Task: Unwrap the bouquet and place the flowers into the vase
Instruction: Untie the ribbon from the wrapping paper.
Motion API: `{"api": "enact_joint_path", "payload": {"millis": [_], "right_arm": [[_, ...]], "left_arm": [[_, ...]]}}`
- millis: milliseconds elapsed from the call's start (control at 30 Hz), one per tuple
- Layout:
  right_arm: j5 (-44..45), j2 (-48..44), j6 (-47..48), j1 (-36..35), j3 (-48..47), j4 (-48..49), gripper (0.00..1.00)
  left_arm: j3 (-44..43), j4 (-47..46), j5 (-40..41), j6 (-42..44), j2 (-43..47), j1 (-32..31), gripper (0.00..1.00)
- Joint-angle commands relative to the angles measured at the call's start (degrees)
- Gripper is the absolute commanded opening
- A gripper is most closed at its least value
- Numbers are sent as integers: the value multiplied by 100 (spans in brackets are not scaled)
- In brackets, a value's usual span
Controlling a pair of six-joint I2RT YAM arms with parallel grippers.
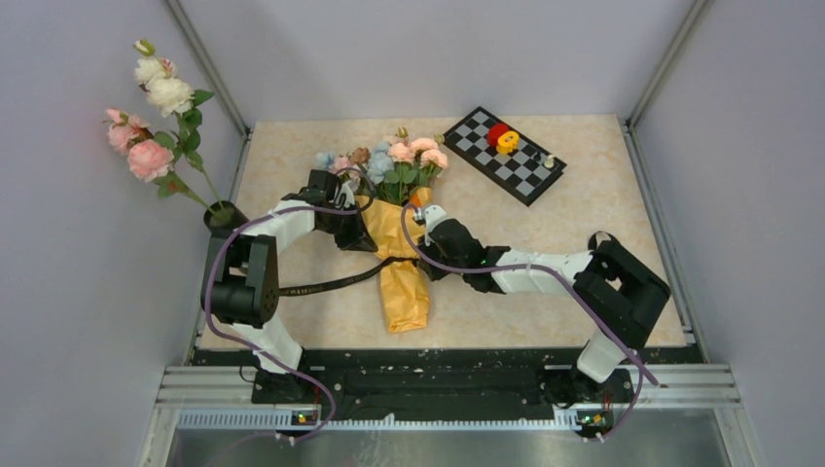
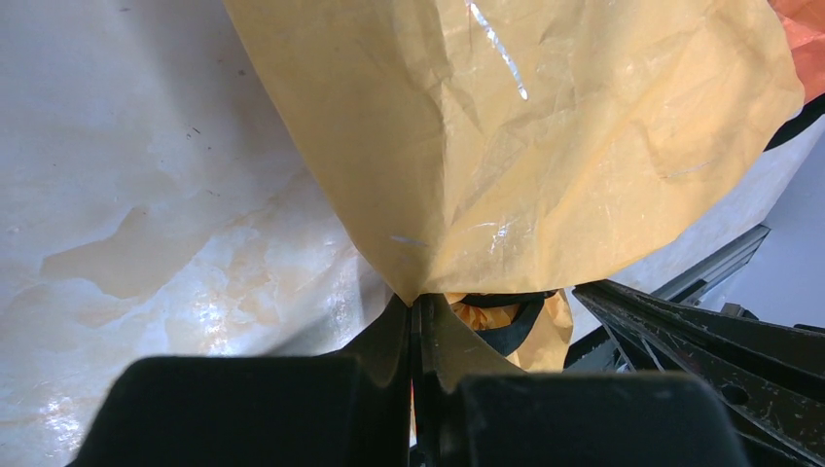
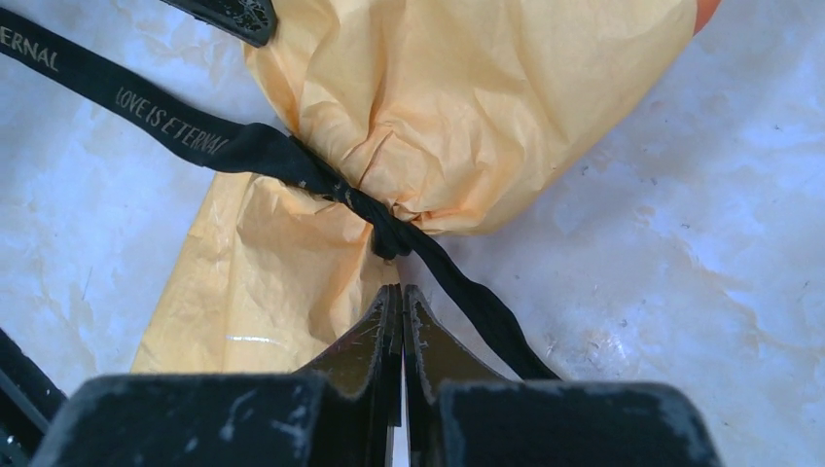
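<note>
Pinching a fold of the orange-yellow wrapping paper (image 2: 545, 146), the left gripper (image 2: 413, 304) has its fingers pressed together right where the crinkled sheet narrows to a point. The right gripper (image 3: 401, 292) is pressed together too, but nothing shows between its fingers — it hangs just short of the ribbon knot (image 3: 389, 238).

The bouquet (image 1: 399, 248) lies flat on the middle of the table (image 1: 603, 224), between the two arms. Its long axis runs from far to near: the flowers (image 1: 409, 161) fan out at the far end and the paper tail points toward the arm bases. The black ribbon (image 3: 165, 126) cinches the paper about midway. Its long printed tail trails off toward the left arm, while a shorter tail (image 3: 486, 316) runs back just beside the right fingers.

The next move likely turns on this relation — the knot sits directly ahead of the right fingertips, so the right arm is the nearer one to undo it. The left is placed to steady the wrap on the opposite side, farther up toward the blooms. The tie looks intact, so unwrapping seems barely begun.

The black vase (image 1: 222, 216) stands at the table's left edge, well apart from the bouquet and nearer the left arm, with long-stemmed roses (image 1: 151, 146) in it.
</note>
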State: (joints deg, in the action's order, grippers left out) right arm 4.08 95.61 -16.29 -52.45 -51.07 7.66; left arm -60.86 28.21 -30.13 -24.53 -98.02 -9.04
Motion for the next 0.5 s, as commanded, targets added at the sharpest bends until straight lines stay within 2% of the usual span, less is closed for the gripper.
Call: {"api": "enact_joint_path", "payload": {"millis": [0, 67, 200, 467], "right_arm": [[-66, -375, -160, -53, 34, 256, 0], [-73, -378, -188, -54, -22, 193, 0], [-85, -302, -119, -23, -207, 56, 10], [-325, 8, 161, 53, -714, -184, 20]], "left_arm": [[-66, -8, 60, 10, 84, 42, 0], [-66, -12, 53, 10, 92, 50, 0], [-74, -8, 56, 10, 115, 51, 0], [-84, -1, 26, 10, 135, 60, 0]]}}
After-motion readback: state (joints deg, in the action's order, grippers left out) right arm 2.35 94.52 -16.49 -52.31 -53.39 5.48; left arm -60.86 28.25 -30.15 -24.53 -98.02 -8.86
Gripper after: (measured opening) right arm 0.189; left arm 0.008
